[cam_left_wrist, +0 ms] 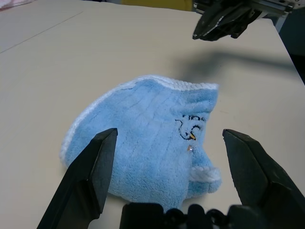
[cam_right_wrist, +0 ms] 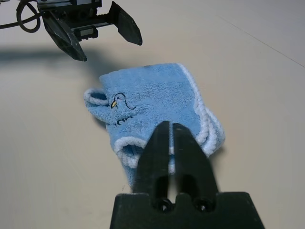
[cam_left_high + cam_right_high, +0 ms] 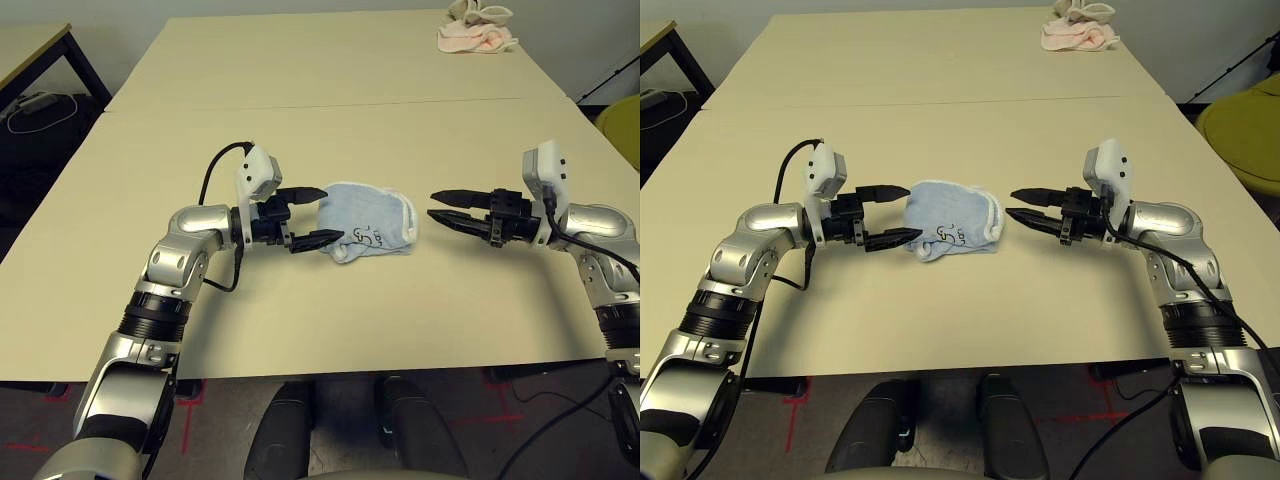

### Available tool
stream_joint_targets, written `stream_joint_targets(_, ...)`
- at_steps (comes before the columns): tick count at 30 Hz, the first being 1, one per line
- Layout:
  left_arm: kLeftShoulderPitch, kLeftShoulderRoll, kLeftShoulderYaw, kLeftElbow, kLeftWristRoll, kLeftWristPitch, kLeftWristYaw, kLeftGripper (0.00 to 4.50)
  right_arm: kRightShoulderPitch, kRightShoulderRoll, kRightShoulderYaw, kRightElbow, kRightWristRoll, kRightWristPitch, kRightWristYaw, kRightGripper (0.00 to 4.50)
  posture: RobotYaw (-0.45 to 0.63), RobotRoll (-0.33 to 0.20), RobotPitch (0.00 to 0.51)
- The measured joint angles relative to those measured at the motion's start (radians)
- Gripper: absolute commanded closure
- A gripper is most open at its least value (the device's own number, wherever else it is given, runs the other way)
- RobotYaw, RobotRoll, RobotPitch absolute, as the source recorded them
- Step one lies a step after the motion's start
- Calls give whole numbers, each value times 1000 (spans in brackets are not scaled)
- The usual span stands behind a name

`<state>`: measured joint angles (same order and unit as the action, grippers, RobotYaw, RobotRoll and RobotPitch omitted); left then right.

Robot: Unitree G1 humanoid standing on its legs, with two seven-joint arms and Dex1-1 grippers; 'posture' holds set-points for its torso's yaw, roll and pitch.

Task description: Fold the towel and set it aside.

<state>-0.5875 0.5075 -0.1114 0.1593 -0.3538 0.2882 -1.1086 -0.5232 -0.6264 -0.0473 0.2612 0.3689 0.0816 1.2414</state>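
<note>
The towel (image 3: 372, 222), light blue with white piping and a small printed duck motif, lies folded into a small bundle at the middle of the beige table (image 3: 330, 310). My left gripper (image 3: 318, 215) hovers at its left edge, open wide, its fingers (image 1: 90, 167) straddling the near side of the towel (image 1: 152, 129) without touching it. My right gripper (image 3: 432, 206) is a short way to the right of the towel (image 2: 152, 95), pointing at it, partly open and closing on nothing, with its fingertips (image 2: 162, 131) just short of the piped edge.
A pink cloth (image 3: 478, 40) with a beige one (image 3: 480, 12) on it sits at the far right corner of the back table. A yellow-green chair (image 3: 1245, 125) stands off the right edge. A dark side table (image 3: 35, 50) and cables are at far left.
</note>
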Motion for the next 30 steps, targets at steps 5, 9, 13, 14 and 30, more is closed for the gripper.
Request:
stream_joint_targets(5,13,-8,2,-5,1,-4,-2,0,0,5,5,1,-8,-5,6,4487,97,0,127)
stream_joint_targets(9,10,-16,2,2,3,-10,-3,0,0,5,5,1,-9,-7,10,4487,91,0,128)
stream_joint_targets(13,0,-28,3,23,0,-14,-15,0,4,6,5,1,-9,-7,9,4487,86,0,130)
stream_joint_targets(14,-6,-30,3,33,0,-18,-22,0,5,6,5,1,-9,-7,9,4487,85,0,131)
stream_joint_targets(30,-92,-54,3,173,11,-90,-74,180,6,5,5,1,-9,-10,11,4498,81,0,136)
